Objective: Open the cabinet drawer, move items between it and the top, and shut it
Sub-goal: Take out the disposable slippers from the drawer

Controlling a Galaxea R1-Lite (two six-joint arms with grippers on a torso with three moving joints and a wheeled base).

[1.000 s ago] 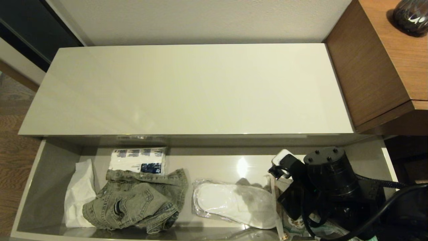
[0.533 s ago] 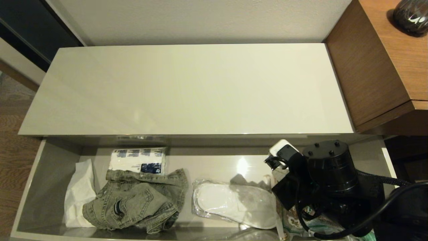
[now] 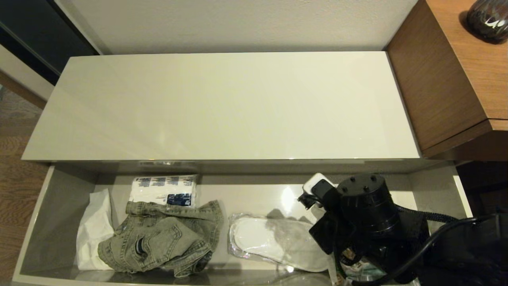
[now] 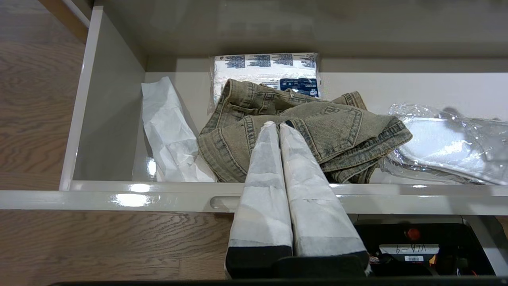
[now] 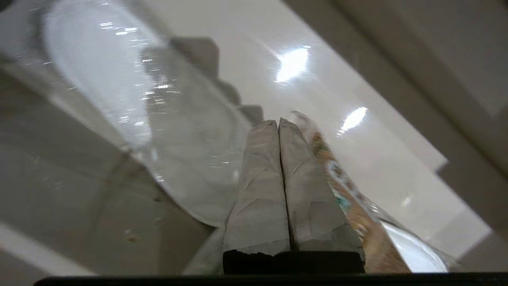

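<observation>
So the drawer (image 3: 59,206) was already pulled open, but the top (image 3: 222,107) had nothing on it. Pants (image 3: 162,238) and slipper pack (image 3: 274,242) both lay inside. Right hand (image 5: 279,124), clenched and empty, hung over the slippers; left hand (image 4: 278,126), clenched too, sat parked outside the drawer's front. Moving and closing all left to do.

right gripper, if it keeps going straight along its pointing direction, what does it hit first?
Likely the bare floor of the cabinet drawer, in the gap between the slipper pack and the printed snack bag. The right gripper is shut; depth is unclear, so it may graze the bag's edge.
</observation>
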